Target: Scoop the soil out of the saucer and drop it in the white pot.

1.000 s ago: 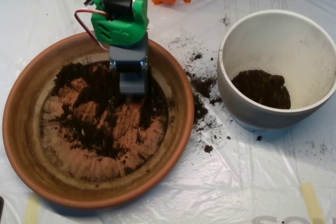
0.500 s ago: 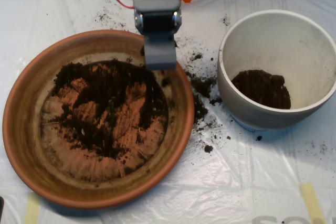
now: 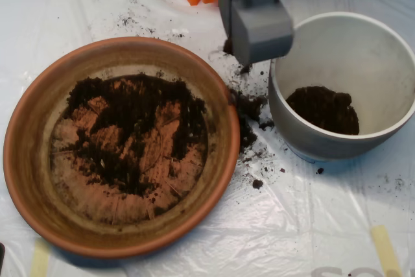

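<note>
The grey tool (image 3: 259, 30) hangs between saucer (image 3: 26, 160) and white pot (image 3: 285, 115), beside the pot's left rim; its shells look pressed together; soil (image 3: 130, 134) lies lower left.

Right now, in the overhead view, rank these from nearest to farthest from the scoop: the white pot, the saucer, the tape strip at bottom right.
From the scoop:
1. The white pot, right beside it; the scoop sits at the pot's upper-left rim.
2. The saucer, lower left, its rim across a patch of spilled soil.
3. The tape strip, far down at the lower right corner.
</note>
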Tool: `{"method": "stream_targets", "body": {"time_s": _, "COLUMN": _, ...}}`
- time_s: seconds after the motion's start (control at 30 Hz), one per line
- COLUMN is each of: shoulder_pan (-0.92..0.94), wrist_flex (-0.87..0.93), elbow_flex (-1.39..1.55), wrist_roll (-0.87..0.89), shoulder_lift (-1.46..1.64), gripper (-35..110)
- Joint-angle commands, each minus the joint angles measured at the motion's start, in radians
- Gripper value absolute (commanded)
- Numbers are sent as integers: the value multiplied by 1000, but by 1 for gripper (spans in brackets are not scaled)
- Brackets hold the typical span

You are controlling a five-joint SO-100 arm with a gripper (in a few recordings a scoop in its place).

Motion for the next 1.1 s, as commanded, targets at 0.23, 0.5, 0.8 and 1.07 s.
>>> {"method": "stream_targets", "body": {"time_s": 0.23, "shoulder_pan": -245, "wrist_flex": 12, "elbow_flex": -181, "wrist_roll": -133, "shoulder_lift": -97, "gripper": 0}}
{"method": "stream_targets", "body": {"time_s": 0.5, "shoulder_pan": -296, "wrist_flex": 11, "elbow_flex": -123, "wrist_roll": -141, "shoulder_lift": -146, "gripper": 16}}
{"method": "stream_targets", "body": {"time_s": 0.8, "shoulder_pan": -285, "wrist_flex": 12, "elbow_flex": -83, "wrist_roll": -146, "shoulder_lift": -104, "gripper": 26}}
{"method": "stream_targets", "body": {"time_s": 1.07, "shoulder_pan": -302, "wrist_flex": 12, "elbow_flex": -23, "wrist_roll": -156, "shoulder_lift": -58, "gripper": 30}}
